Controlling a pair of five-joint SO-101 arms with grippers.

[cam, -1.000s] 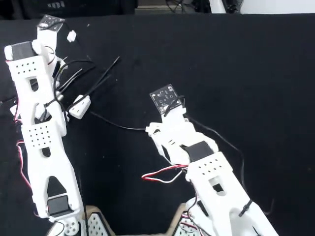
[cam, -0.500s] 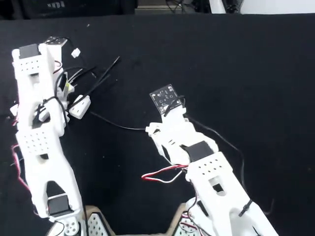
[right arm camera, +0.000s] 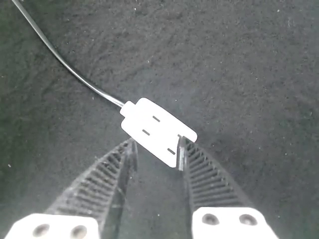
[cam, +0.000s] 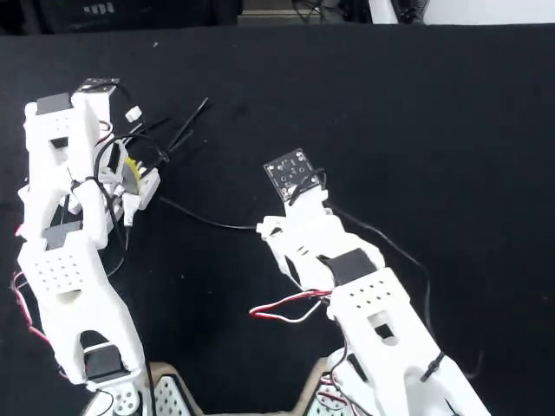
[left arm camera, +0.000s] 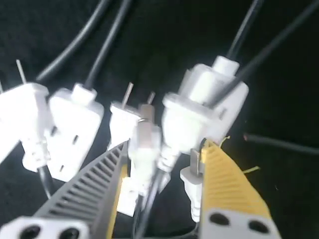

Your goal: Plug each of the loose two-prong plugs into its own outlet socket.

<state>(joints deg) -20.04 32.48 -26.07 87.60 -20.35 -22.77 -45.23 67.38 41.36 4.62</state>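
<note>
While the right tool point(right arm camera: 156, 142) pinches the outlet socket point(right arm camera: 158, 130), the left tool point(left arm camera: 165, 147) gapes wide around clustered plugs point(left arm camera: 202, 112).

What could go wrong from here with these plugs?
The left tool is open astride several crowded plugs, so closing might catch two at once or bend a prong. The black cords cross each other, so lifting one plug could drag its neighbours. The right tool is at one end of the outlet socket, which might pivot under a push.

high: overhead, far | wrists: close, downward | high+left share: plug cluster point(cam: 139, 186)
</note>
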